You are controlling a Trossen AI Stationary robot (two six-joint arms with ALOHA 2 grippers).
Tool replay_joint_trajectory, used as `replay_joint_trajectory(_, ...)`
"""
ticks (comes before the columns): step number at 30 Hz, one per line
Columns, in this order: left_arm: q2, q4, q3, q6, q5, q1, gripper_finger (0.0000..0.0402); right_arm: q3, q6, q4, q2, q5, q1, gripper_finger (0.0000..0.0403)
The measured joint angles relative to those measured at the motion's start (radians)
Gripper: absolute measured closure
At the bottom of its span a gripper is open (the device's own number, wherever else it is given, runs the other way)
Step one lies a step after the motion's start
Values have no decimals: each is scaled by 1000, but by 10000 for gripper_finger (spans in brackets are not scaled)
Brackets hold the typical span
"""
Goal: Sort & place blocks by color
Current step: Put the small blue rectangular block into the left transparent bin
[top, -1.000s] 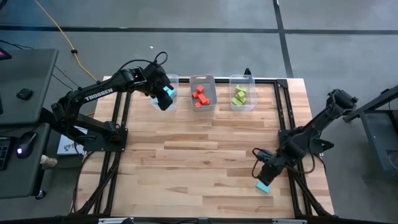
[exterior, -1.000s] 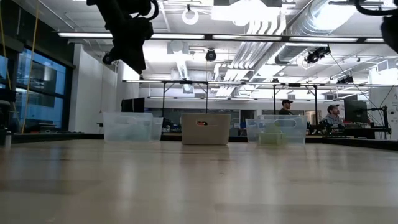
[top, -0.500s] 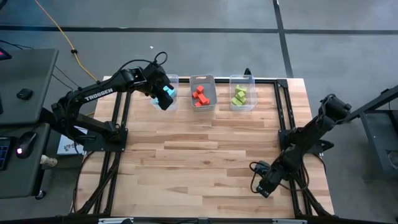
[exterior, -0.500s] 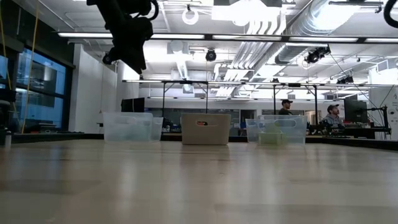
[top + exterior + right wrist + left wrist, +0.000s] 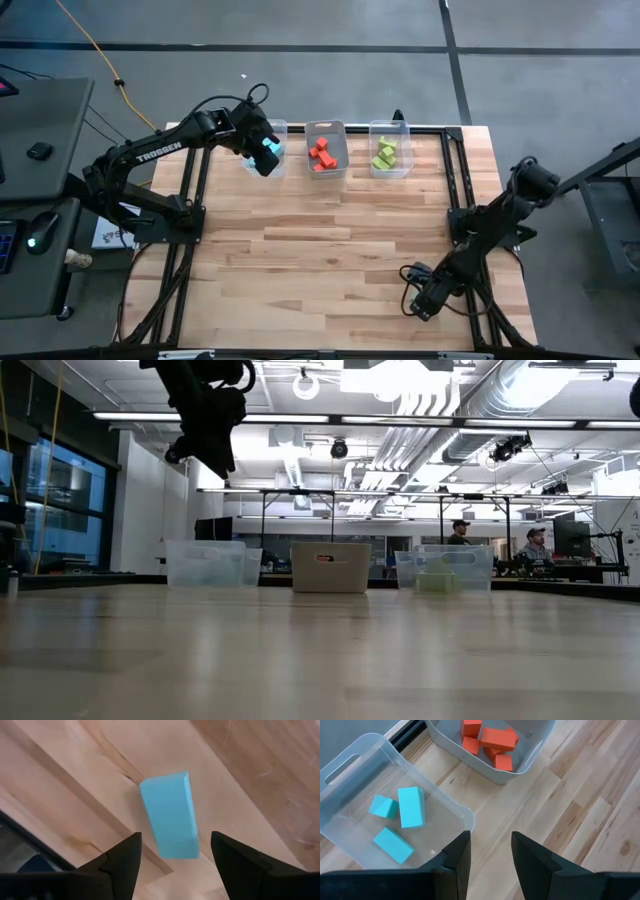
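From the high view, the wooden counter [image 5: 320, 250] carries three bins in a row along its far edge: the left bin [image 5: 268, 148] holds light blue blocks [image 5: 270, 151], the middle bin [image 5: 326, 149] holds red-orange blocks [image 5: 322, 154], and the right bin [image 5: 390, 148] holds lime green blocks [image 5: 386, 153]. The left gripper [image 5: 262, 160] hangs over the near rim of the left bin, while the right gripper [image 5: 424, 302] sits low at the near right part of the counter, hiding whatever lies under it. In the low view, the three bins stand side by side at the far end, the left arm's dark gripper [image 5: 212, 430] hangs high above the left bin [image 5: 207, 563], and two people [image 5: 460, 532] show in the room behind. In the left wrist view, the jaws stand narrowly apart and hold nothing, over the bare counter just near of the left bin [image 5: 350, 765], where three light blue blocks [image 5: 410, 807] lie; the middle bin [image 5: 530, 750] with its red-orange blocks [image 5: 497, 739] is beside it. In the right wrist view, the jaws stand wide, straddling a single light blue bar [image 5: 170, 815] lying flat on the counter [image 5: 240, 775], its end reaching between the fingers [image 5: 122, 857] without visibly touching them.
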Motion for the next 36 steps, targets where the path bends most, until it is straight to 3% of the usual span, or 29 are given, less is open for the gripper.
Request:
replay_joint_trajectory(13,0,0,0,0,0,-17,284,4,6,1,59,6,33,177)
replay_joint_trajectory(25,0,0,0,0,-4,-17,284,3,24,-16,61,15,33,300)
replay_joint_trajectory(30,0,0,0,0,-4,-17,284,17,24,-31,64,19,32,302)
replay_joint_trajectory(36,0,1,0,-19,-4,-18,284,105,-7,-97,67,125,13,302)
